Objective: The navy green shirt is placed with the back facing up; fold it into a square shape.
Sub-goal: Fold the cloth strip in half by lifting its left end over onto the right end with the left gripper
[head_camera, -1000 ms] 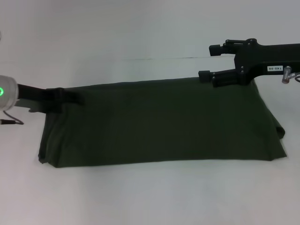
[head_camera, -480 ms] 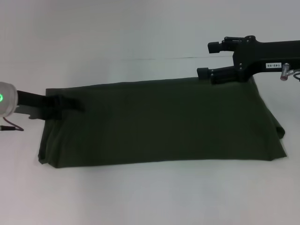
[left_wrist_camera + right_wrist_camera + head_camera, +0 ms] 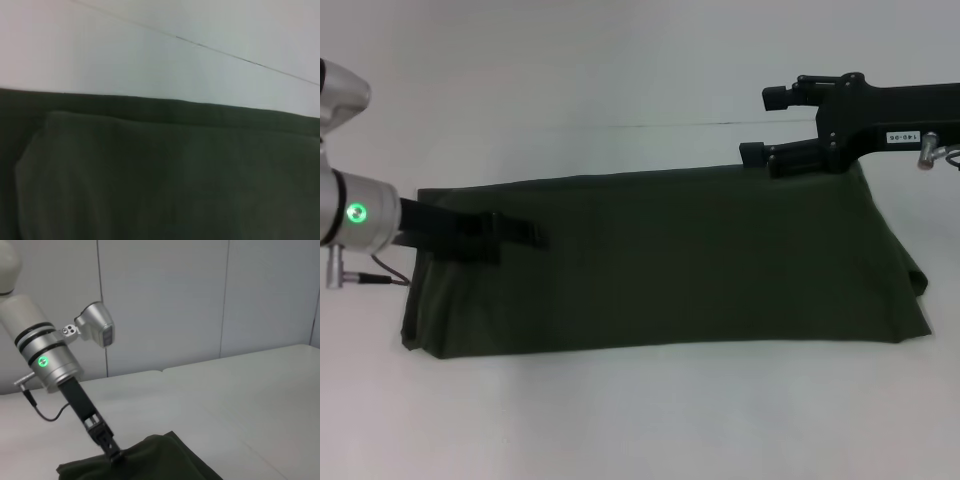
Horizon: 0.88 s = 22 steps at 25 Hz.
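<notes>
My left gripper (image 3: 525, 237) has slid inward over the navy green shirt (image 3: 670, 265) lying flat on the counter (image 3: 640, 70) — its fingers unreadable. Right gripper (image 3: 767, 125) fingers wide; best grip both corners evenly.

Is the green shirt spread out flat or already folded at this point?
Partly folded: the navy green shirt lies as a wide rectangle, no sleeves showing, with a layered edge at its right end. Not yet square.

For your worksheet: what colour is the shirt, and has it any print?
Dark olive green, plain; the shirt shows best in the head view.
</notes>
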{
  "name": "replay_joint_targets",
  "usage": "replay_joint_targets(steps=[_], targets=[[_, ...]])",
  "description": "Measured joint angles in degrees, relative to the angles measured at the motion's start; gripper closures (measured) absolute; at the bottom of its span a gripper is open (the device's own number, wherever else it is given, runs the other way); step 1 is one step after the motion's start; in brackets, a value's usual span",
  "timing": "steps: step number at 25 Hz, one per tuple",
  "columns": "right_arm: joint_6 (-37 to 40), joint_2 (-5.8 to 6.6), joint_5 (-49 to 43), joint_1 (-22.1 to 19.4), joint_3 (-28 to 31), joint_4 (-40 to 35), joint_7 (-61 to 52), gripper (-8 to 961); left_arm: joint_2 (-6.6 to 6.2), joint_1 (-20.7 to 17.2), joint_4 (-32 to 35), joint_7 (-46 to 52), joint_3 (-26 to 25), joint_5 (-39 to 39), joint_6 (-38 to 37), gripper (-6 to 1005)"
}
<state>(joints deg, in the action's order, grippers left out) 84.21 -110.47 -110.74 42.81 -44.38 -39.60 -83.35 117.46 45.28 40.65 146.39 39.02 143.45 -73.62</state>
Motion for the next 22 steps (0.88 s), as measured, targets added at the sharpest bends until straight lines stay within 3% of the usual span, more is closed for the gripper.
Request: replay_joint_targets(steps=[6,12,22], targets=[[0.3,-0.28,0.0,-0.5,-0.1,-0.6,0.0,36,-0.72,-3.9,6.1,1.8,-0.9,-0.1,-0.4,137],[0.5,-0.61,0.0,-0.6,-0.1,-0.6,0.0,36,-2.16,-6.5,5.8,2.0,-1.3,0.0,0.4,139],[0.6,-0.70,0.0,-0.4,-0.2,-0.6,0.0,37,-1.49,-6.0,2.6,0.4,-0.7,-0.3,0.6,140]])
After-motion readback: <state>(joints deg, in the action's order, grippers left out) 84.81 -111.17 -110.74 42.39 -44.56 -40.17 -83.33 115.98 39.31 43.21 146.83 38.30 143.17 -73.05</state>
